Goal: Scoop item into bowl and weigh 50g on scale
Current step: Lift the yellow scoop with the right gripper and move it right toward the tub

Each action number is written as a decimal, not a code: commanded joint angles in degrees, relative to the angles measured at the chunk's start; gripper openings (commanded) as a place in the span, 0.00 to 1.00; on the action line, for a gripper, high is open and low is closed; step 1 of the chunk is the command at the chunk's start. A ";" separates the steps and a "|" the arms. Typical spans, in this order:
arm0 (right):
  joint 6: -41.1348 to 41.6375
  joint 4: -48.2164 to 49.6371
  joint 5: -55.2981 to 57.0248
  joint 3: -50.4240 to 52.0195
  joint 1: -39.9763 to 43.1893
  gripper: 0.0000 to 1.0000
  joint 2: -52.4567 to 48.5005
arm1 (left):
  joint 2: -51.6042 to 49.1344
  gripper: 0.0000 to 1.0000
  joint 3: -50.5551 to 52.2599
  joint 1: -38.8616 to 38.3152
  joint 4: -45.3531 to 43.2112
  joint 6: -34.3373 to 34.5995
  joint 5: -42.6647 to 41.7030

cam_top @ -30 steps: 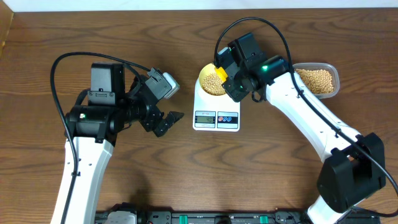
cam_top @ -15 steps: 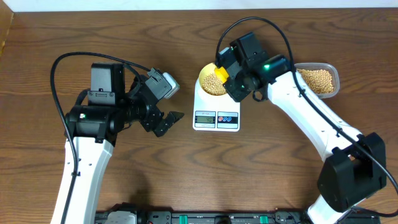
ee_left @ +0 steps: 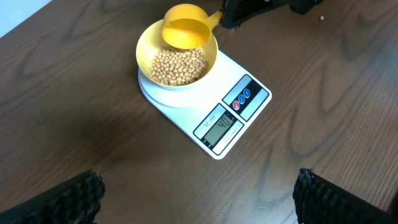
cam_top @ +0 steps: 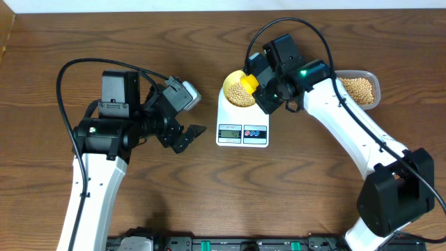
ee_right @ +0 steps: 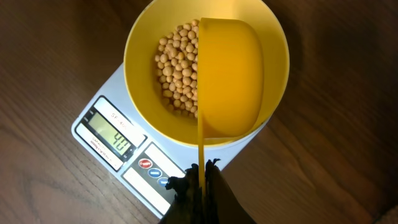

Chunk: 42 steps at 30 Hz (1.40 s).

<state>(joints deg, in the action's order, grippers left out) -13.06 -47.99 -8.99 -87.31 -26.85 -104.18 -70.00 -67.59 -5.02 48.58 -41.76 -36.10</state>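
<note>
On far centre of table (cam_top: 313,202): white scale (cam_top: 240,120), display (ee_left: 222,124) and buttons (ee_left: 241,98) along near edge. Digits lit, reading about 40. Pale yellow bowl (cam_top: 228,82) on far part of scale, away from display. Heap of beans (cam_top: 239,95) inside bowl, covering bottom, well below rim.

Just right of bowl: right gripper (cam_top: 263,89), fingers clamped tight on thin handle (ee_right: 200,152) of bright yellow scoop (ee_right: 229,74). Scoop rolled on its side, cup over right half of bowl, inside rim line. Cup looks empty in left wrist view. Cannot tell whether cup touches beans. Beans lying directly beside and under cup, on left side of it, just ahead of right fingertips. Bowl rim near gripper tips, apart from them.

At far right, behind right arm: clear tub (cam_top: 371,77) holding more beans, well apart from scale.

Left of scale and nearer: left gripper (cam_top: 187,138), fingers spread wide, nothing between them. Hovers apart from scale, touching neither scale nor bowl. In left wrist view, black fingertips (ee_left: 87,190) at bottom corners only, scale and bowl ahead of them across bare wood. Beans well apart from this gripper.
</note>
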 commanded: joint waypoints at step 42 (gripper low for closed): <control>-1.40 -0.13 -9.51 -1.05 3.61 0.01 1.14 | 0.00 0.99 -0.85 0.24 0.00 0.70 -0.50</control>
<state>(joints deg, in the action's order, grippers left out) -13.32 -48.38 -17.10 -87.31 -23.27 -104.18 -70.00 -67.59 -5.02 48.58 -41.76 -36.10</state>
